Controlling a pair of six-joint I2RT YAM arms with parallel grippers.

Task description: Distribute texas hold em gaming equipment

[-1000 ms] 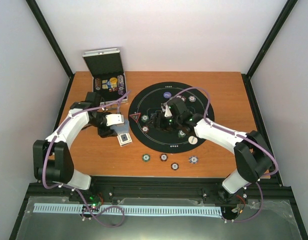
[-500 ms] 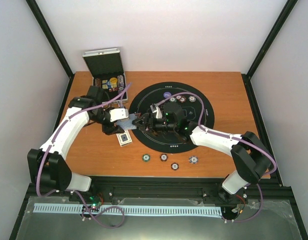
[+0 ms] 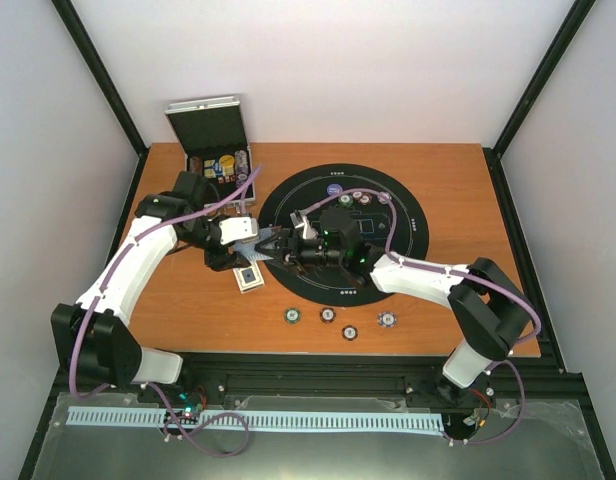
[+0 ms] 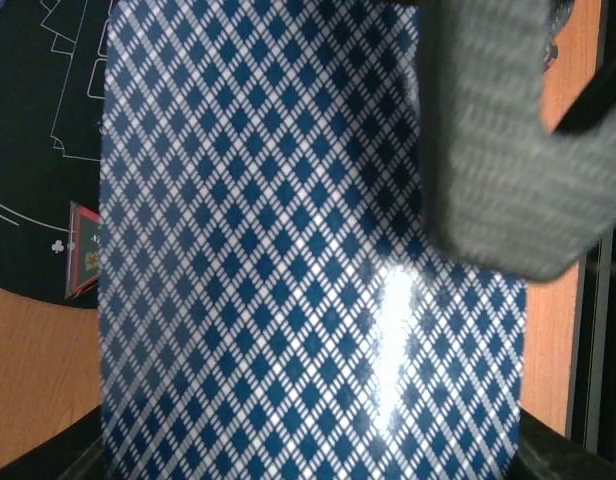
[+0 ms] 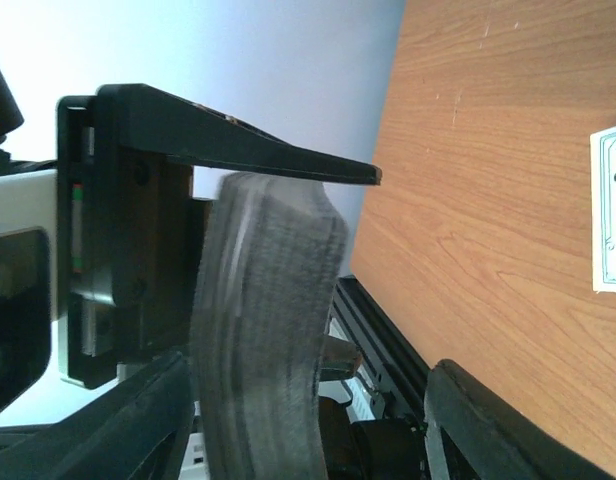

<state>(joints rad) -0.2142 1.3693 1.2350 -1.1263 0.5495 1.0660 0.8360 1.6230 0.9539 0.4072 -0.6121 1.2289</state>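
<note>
Thick deck of cards, held by its sides in left gripper over left edge of mat. Right gripper just beside it, jaws wide. Deck looks thick, glossy, likely slippery. Best hold: free edge, flat between pads, gentle squeeze.

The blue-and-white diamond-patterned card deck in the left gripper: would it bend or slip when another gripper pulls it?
Probably slippery: the blue-and-white diamond-patterned card deck shows a bright glare streak, so it looks glossy. Unlikely to bend much: it is a thick deck held by its sides between the left gripper's fingers.
</note>
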